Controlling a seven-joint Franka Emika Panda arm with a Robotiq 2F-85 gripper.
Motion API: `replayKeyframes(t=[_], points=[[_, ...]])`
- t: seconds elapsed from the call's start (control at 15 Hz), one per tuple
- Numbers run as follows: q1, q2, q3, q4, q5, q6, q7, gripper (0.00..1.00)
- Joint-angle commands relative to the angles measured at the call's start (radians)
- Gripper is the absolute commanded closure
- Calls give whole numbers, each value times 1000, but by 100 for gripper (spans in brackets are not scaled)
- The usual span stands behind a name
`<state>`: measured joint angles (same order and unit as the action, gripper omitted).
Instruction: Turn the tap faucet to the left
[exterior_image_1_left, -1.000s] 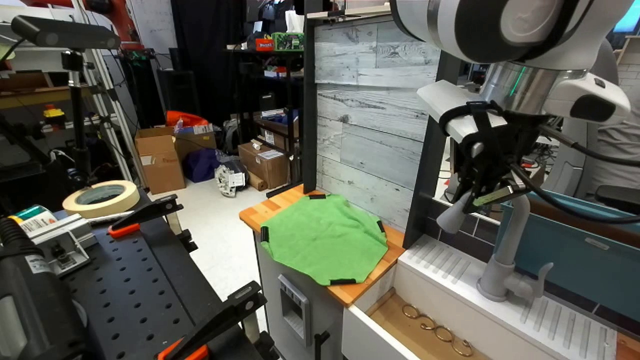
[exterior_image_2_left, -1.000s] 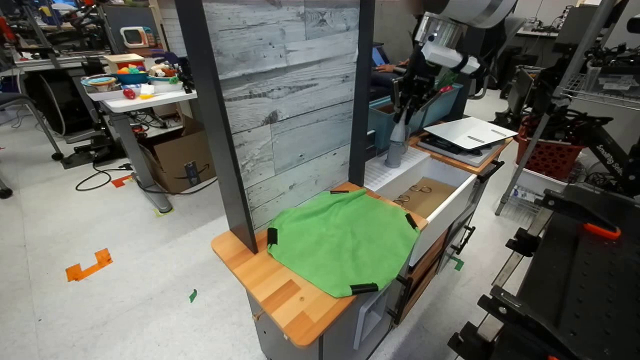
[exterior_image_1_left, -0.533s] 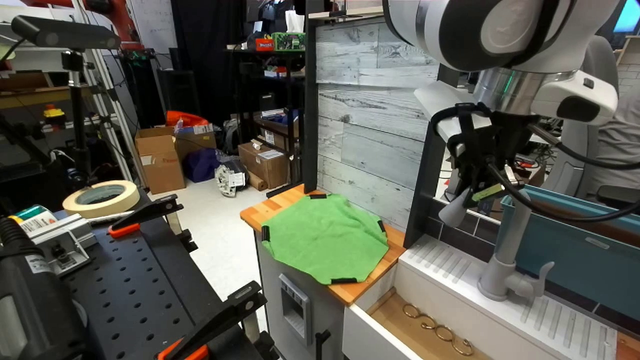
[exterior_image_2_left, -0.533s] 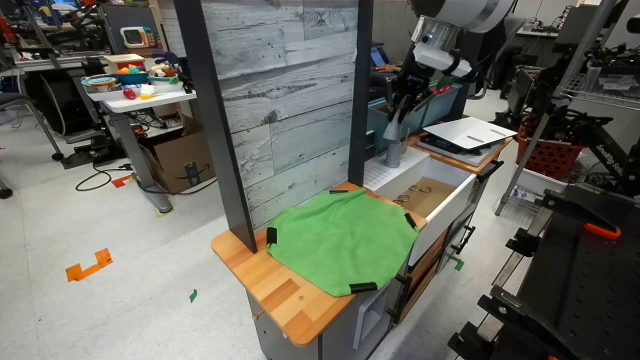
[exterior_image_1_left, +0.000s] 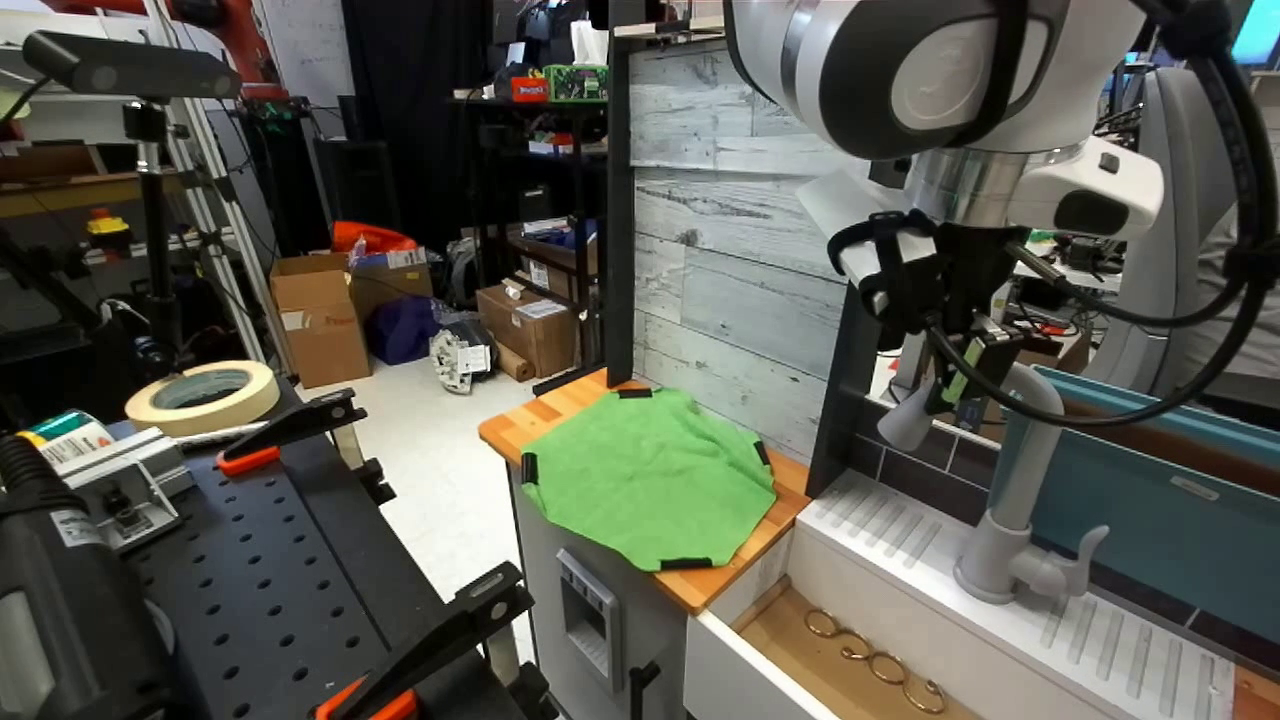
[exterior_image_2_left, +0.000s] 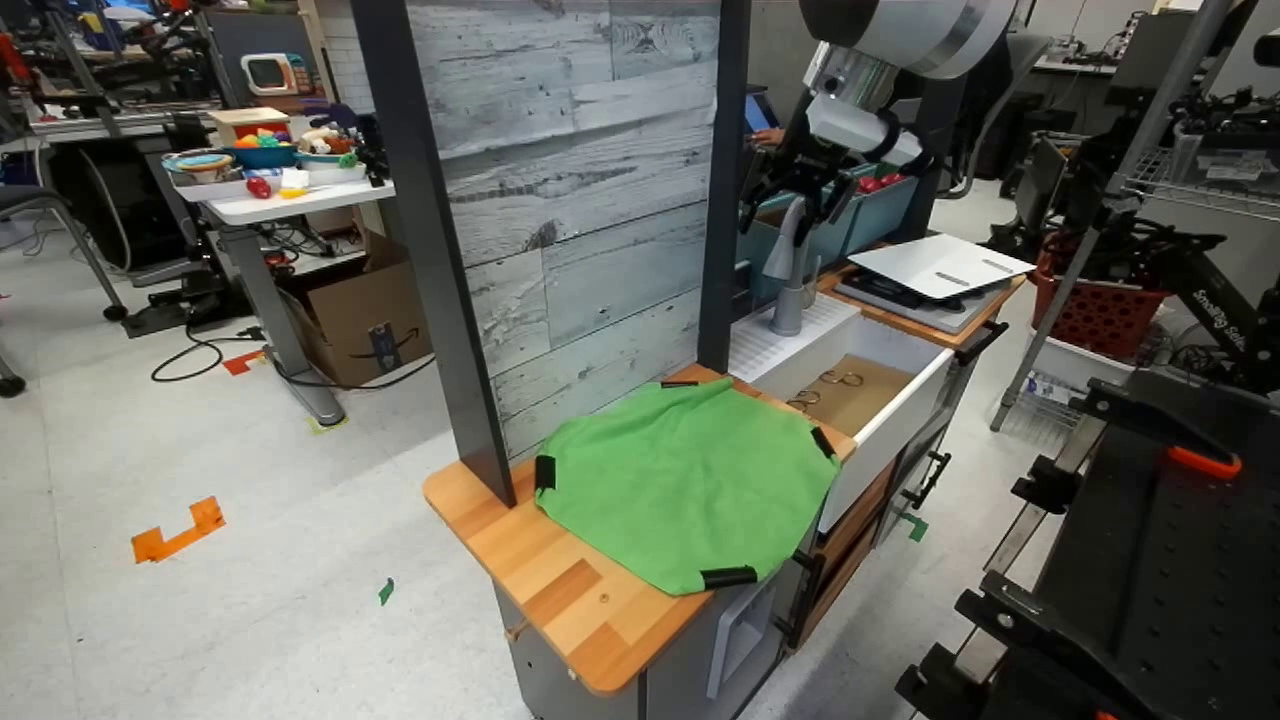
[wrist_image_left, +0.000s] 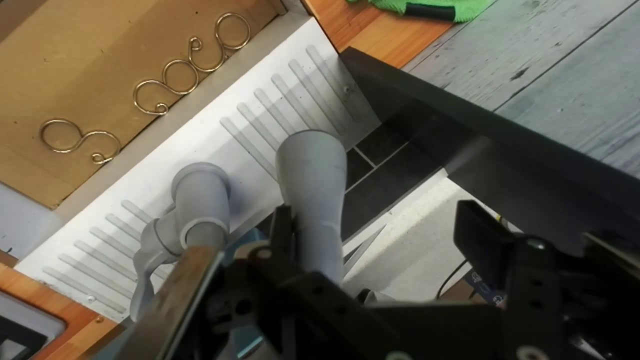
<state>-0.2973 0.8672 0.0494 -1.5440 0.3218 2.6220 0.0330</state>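
The tap faucet (exterior_image_1_left: 1028, 480) is pale grey, with its base on the ridged white ledge behind the sink. Its spout bends over, and the spout head (wrist_image_left: 311, 165) hangs tilted downward. My black gripper (wrist_image_left: 377, 217) surrounds the upper spout with jaws spread apart. In the wrist view the spout lies between the fingers, close against or touching the left finger (wrist_image_left: 283, 225). A wide gap separates it from the right finger (wrist_image_left: 477, 235). From an exterior view the gripper (exterior_image_2_left: 778, 225) straddles the top of the spout. The faucet's side lever (exterior_image_1_left: 1085, 560) points up, apart from the gripper.
Several gold wire hooks (wrist_image_left: 172, 90) lie on the sink's brown floor. Behind the faucet stands a teal bin (exterior_image_1_left: 1120, 500). A dark post (exterior_image_2_left: 728, 200) and a grey wood panel (exterior_image_1_left: 745, 230) rise beside it. A green cloth (exterior_image_1_left: 650, 480) covers the wooden counter.
My gripper's jaws have gone from together to wide apart. The arm has shifted left in both exterior views, and the spout head has swung slightly left in one of them.
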Motion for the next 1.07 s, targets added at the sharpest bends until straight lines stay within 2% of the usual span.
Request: replayKeyframes(t=[0.0, 0.33, 0.6, 0.8, 0.87, 0.93, 1.0], points=[[-2, -52, 24, -82, 14, 52, -49, 0], [-6, -150, 2, -245, -24, 111, -121, 0], [-42, -299, 41, -447, -23, 160, -271, 0], [-23, -394, 39, -566, -49, 192, -345, 0], [1, -413, 23, -594, -82, 180, -354, 0], [-18, -332, 29, -488, -47, 155, -319, 0], [-10, -359, 27, -524, -63, 155, -326, 0]])
